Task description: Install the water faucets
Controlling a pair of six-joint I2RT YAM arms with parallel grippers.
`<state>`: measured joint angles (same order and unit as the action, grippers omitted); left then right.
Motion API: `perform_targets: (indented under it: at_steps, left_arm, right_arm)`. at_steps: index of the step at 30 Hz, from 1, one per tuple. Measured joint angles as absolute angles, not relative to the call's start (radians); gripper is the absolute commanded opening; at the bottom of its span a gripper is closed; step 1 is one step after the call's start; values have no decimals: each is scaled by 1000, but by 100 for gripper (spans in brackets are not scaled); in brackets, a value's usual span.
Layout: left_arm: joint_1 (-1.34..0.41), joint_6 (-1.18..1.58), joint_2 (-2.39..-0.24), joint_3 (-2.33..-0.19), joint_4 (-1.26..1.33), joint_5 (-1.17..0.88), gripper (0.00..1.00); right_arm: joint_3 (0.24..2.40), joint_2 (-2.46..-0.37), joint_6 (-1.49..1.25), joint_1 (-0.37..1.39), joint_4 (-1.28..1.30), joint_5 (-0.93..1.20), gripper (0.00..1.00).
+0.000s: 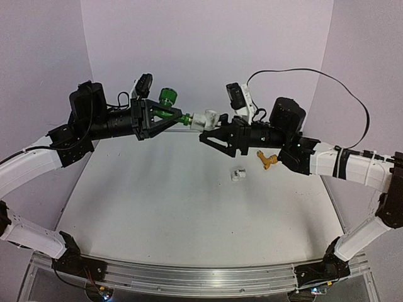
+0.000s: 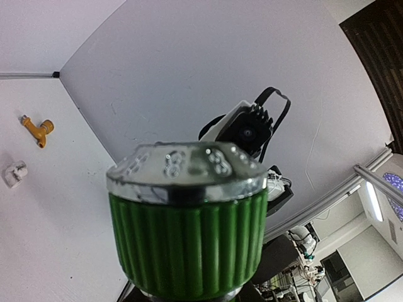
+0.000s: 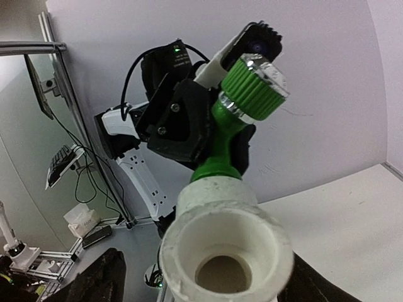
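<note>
White fitting point(image 3: 220, 214) on green faucet point(image 3: 252, 88), yellow faucet point(image 1: 269, 162) apart

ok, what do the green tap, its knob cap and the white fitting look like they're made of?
Green tap: probably moulded plastic; glossy, one even colour, ribbed knob.
Knob cap: shiny silver with mirror-like highlights; chromed plastic or metal, can't tell which.
White fitting: matte opaque white with a thick wall, likely PVC-type plastic.
</note>
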<state>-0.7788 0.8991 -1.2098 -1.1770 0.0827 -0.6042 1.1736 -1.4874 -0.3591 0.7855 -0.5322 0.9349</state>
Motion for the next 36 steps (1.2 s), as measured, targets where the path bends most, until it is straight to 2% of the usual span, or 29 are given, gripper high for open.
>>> perform_targets:
  at_steps: [3, 11, 15, 21, 24, 26, 30, 36]
  left_arm:
    - [-779, 903, -1210, -1176, 111, -611, 0]
    - [-779, 909, -1209, -1163, 138, -626, 0]
    - [-779, 909, -1209, -1161, 141, -629, 0]
    - [-773, 921, -1209, -1154, 139, -621, 0]
    - [-770, 922, -1209, -1151, 140, -621, 0]
    - [-770, 921, -1209, -1151, 141, -620, 0]
    - [-769, 859, -1206, -1142, 154, -615, 0]
    - [-770, 475, -1140, -1051, 211, -655, 0]
  right_arm:
    - [1174, -1505, -421, 812, -592, 928, 60]
    - [1173, -1528, -558, 813, -711, 878, 58]
    - [1172, -1529, -594, 813, -746, 857, 40]
    - [1172, -1553, -610, 812, -781, 840, 29]
    - [1172, -1557, -623, 812, -790, 838, 14]
    - [1172, -1557, -636, 814, -796, 833, 1]
    - [1172, -1574, -740, 814, -834, 816, 0]
    - [1172, -1617, -1077, 827, -897, 833, 0]
